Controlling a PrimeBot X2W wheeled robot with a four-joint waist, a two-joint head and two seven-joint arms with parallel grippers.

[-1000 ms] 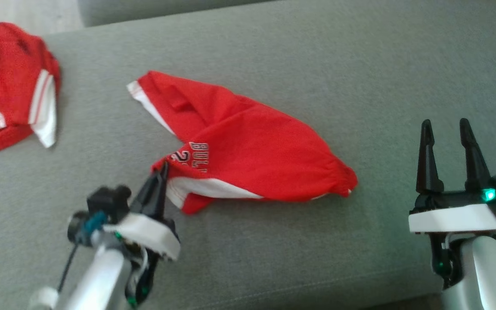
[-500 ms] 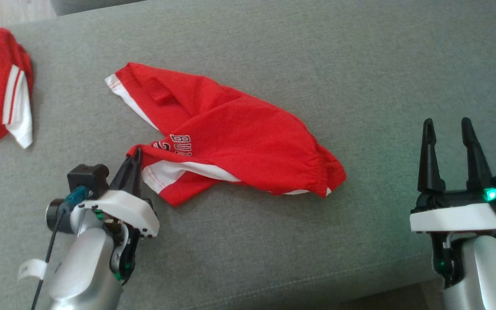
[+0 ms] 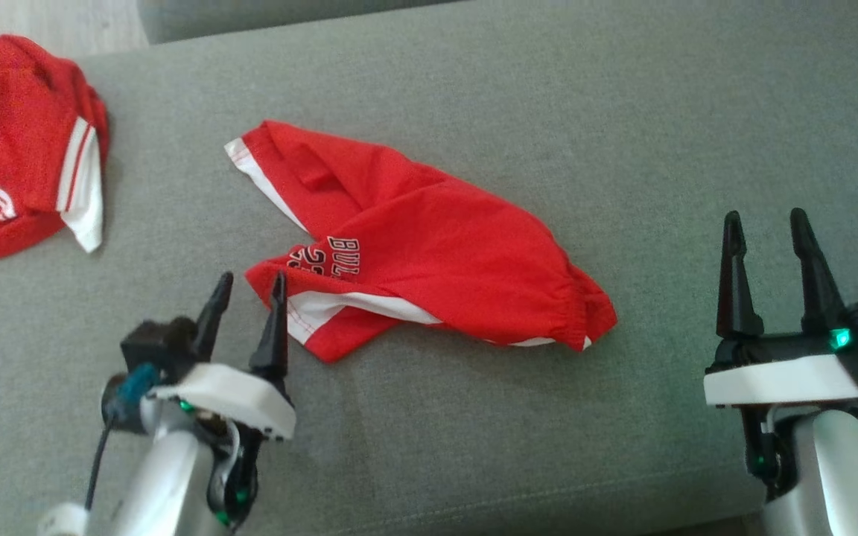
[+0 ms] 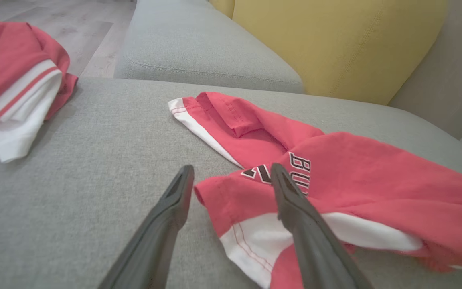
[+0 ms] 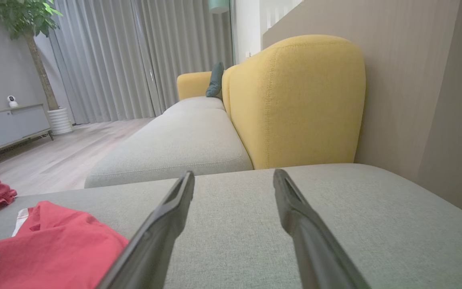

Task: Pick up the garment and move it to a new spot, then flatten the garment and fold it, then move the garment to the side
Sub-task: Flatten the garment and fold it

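Red basketball shorts (image 3: pixel 429 260) lie rumpled on the sofa (image 3: pixel 548 112), flattening and folding pending; left hand (image 3: pixel 250 279) (8 o'clock) and right hand (image 3: pixel 764 216) (4 o'clock) stand fully spread, holding nothing.

My head camera looked down on the grey seat (image 3: pixel 474 89); both wrist cameras skimmed it low toward the far yellow backrest (image 5: pixel 295 100), sharing the red garment (image 4: pixel 375 180).

- The garment (image 3: pixel 459 275) is red, with white bands, red stitching and black-outlined white lettering
- A second garment (image 3: pixel 12 134) is red with white bands and a thin red stripe
- The sofa seat (image 3: pixel 623 112) is plain grey
- The backrest cushion (image 5: pixel 295 100) is mustard yellow
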